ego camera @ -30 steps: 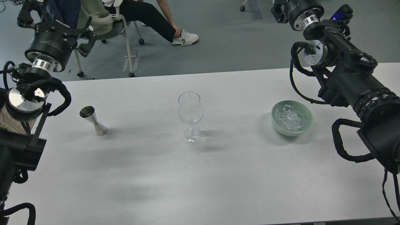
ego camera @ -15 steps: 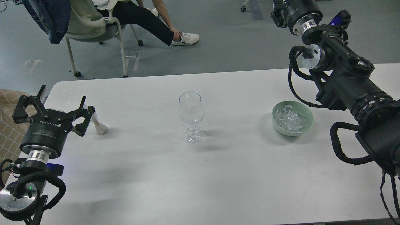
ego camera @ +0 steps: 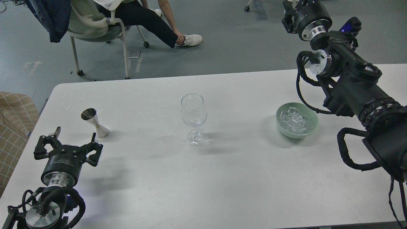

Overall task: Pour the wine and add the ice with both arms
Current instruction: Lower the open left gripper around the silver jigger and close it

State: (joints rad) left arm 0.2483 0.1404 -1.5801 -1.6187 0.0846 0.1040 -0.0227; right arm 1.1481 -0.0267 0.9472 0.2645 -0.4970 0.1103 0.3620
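Note:
A steel jigger [ego camera: 94, 122] stands upright at the table's left; no liquid can be made out in it. An empty clear wine glass [ego camera: 194, 109] stands at the middle. A green bowl [ego camera: 310, 128] at the right holds a pile of clear ice cubes [ego camera: 295, 121]. My left gripper [ego camera: 75, 136] is open and empty, low over the table just in front of the jigger and apart from it. My right arm reaches up past the far table edge. Its gripper [ego camera: 291, 14] is dark and cut by the top edge, far behind the bowl.
The white table [ego camera: 222, 178] has its left edge close to my left arm. Beyond the far edge a person sits on a wheeled chair [ego camera: 95, 28]. A tan checked cushion [ego camera: 14, 121] lies off the table's left side.
My left arm has swung down and back from high beyond the far left corner; its open gripper passed the jigger and now sits in front of it. The right arm shifted only slightly.

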